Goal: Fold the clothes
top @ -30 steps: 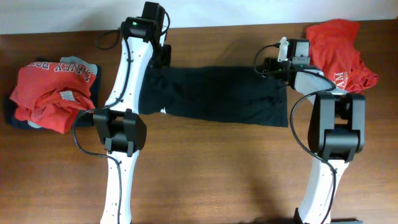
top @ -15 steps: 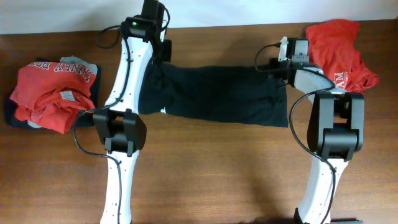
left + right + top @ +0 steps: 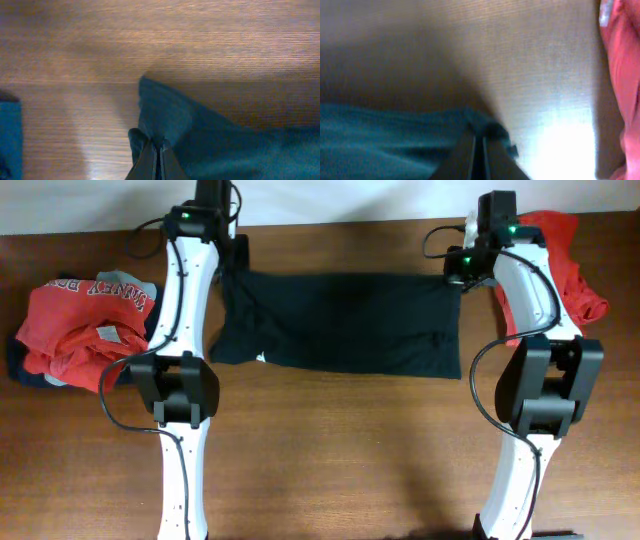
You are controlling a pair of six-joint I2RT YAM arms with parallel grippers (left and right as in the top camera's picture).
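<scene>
A plain black T-shirt point(image 3: 340, 323) lies spread across the middle of the table, stretched between the two arms, with a small white tag point(image 3: 260, 358) at its front left edge. My left gripper point(image 3: 228, 272) is shut on the shirt's far left corner; the left wrist view shows dark cloth point(image 3: 165, 120) pinched between the closed fingers point(image 3: 150, 160). At the far right corner my right gripper point(image 3: 458, 275) is shut on the shirt too, with cloth point(image 3: 395, 135) bunched at its fingertips point(image 3: 465, 155).
A heap of clothes, red with white lettering over grey and navy point(image 3: 85, 325), lies at the left table edge. Another red shirt point(image 3: 560, 265) sits at the back right, just behind the right arm point(image 3: 530, 290). A white wall runs along the table's far edge.
Both grippers have moved toward the far edge, pulling the shirt's back edge up and stretching it flat. The right gripper closed on the shirt's corner; the left stayed shut.
</scene>
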